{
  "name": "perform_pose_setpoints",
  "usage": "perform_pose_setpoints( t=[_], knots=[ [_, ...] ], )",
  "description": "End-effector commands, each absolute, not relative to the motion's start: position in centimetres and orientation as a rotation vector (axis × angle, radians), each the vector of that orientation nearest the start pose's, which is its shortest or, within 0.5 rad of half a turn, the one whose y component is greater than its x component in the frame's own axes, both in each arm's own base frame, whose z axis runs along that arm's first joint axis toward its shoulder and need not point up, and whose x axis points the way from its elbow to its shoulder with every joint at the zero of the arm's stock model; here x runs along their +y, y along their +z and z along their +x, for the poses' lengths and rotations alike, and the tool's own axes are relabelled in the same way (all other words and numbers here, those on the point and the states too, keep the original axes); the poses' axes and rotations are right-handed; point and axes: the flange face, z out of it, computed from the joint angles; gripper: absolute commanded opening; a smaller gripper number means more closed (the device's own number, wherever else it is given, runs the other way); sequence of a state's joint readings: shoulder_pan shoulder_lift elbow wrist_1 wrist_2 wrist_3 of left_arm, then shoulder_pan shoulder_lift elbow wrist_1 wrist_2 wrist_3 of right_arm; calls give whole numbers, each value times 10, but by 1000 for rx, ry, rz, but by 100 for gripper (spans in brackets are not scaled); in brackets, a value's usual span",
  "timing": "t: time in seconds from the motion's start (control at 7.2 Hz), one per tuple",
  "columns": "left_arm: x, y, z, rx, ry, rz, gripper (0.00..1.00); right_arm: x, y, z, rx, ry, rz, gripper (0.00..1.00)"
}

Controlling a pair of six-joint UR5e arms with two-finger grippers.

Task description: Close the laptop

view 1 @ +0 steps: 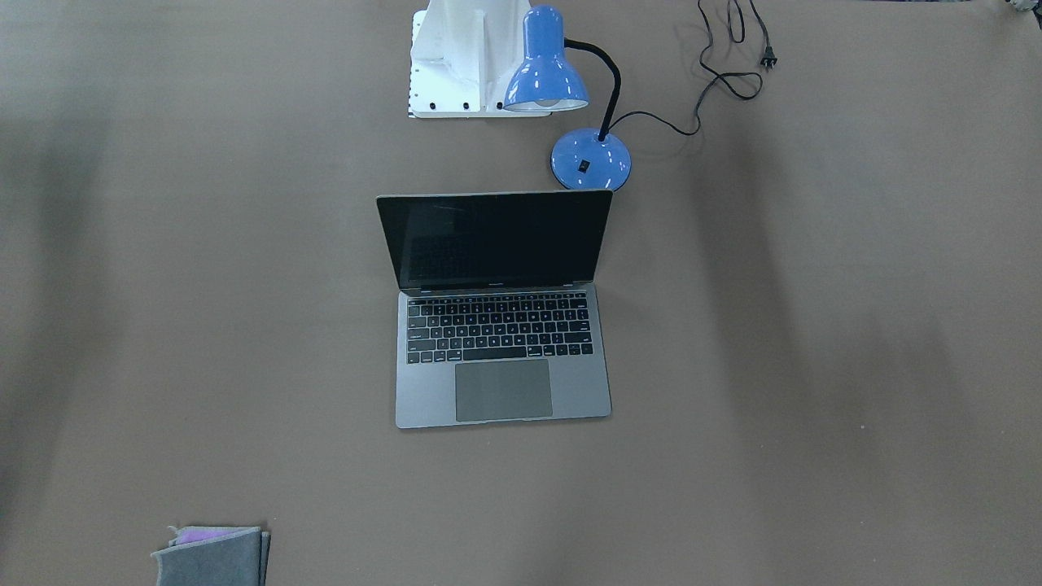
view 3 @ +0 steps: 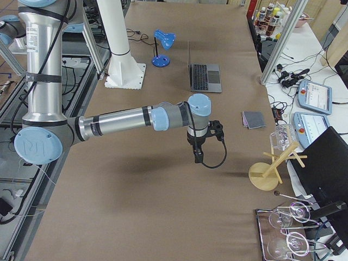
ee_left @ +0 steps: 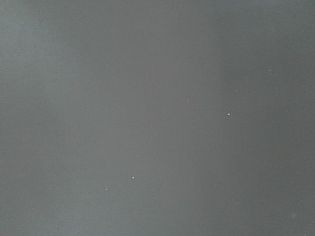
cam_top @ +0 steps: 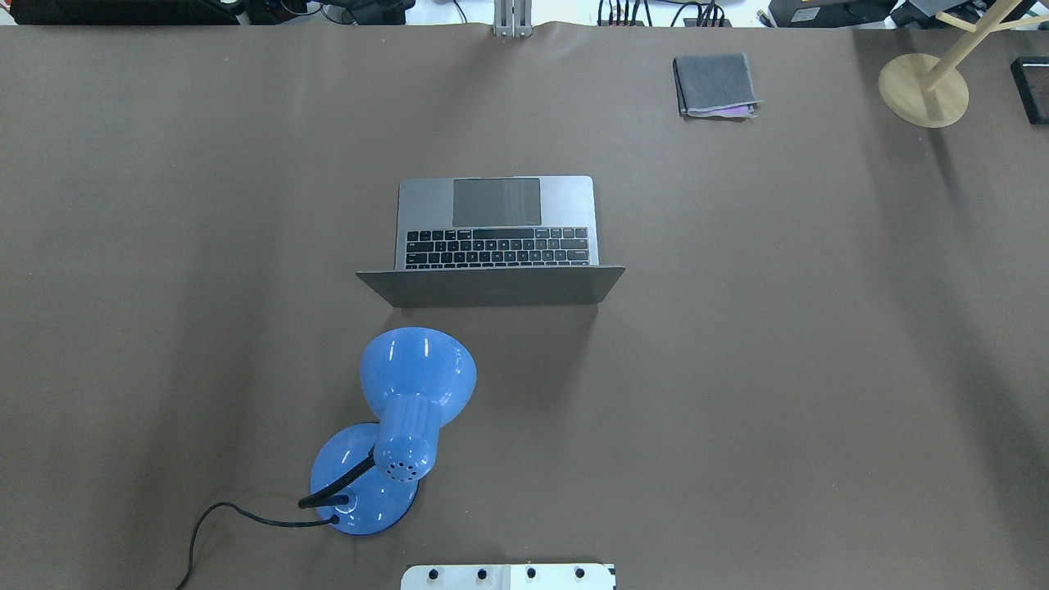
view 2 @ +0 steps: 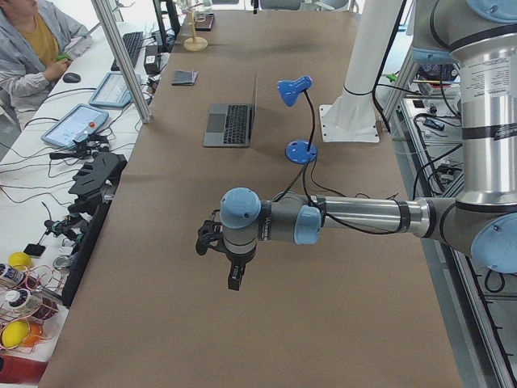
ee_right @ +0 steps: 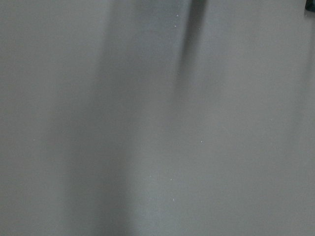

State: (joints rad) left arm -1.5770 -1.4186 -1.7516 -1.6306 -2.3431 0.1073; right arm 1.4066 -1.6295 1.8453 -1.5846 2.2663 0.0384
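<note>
Closest, both wrist views show only blurred brown surface (ee_left: 157, 118); I cannot tell whether left pincer (view 2: 234, 280) or right pincer (view 3: 198, 156) is open. Slim grey metal laptop (view 1: 502, 325) stands open mid-surface, near a glossy blue lamp (view 1: 544, 65).

The overhead view looks forward and down from behind the robot, and the front-facing view looks steeply down from across the tabletop (view 1: 814, 366). Both share the laptop (view 1: 501, 342) and the blue lamp (view 1: 544, 69). The side views look along the tabletop from opposite ends, one with the left arm (view 2: 363, 217) near, the other with the right arm (view 3: 119, 120) near. Both wrist cameras sit close over bare tabletop.
</note>
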Motion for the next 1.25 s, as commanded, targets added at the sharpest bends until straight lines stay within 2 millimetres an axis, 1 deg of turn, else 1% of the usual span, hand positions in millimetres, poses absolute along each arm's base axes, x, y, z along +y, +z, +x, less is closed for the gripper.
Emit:
perform_pose_setpoints(
  t=[0.0, 0.14, 0.56, 0.83, 0.97, 1.11],
  knots=[
    [-431, 636, -65, 772, 126, 122, 98, -476, 558, -8, -709, -189, 121, 100],
    [-430, 638, -66, 767, 123, 117, 98, -476, 558, -8, -710, -189, 121, 100],
    [-428, 633, -67, 774, 122, 126, 98, -474, 562, -9, -719, -186, 111, 100],
    [-428, 628, -66, 774, 126, 136, 98, -456, 575, -8, -734, -193, 91, 100],
    [-431, 628, -66, 773, 121, 134, 98, -458, 574, -8, -734, -194, 92, 100],
    [-428, 628, -66, 775, 121, 135, 98, -455, 573, -8, -740, -197, 97, 100]
  ],
)
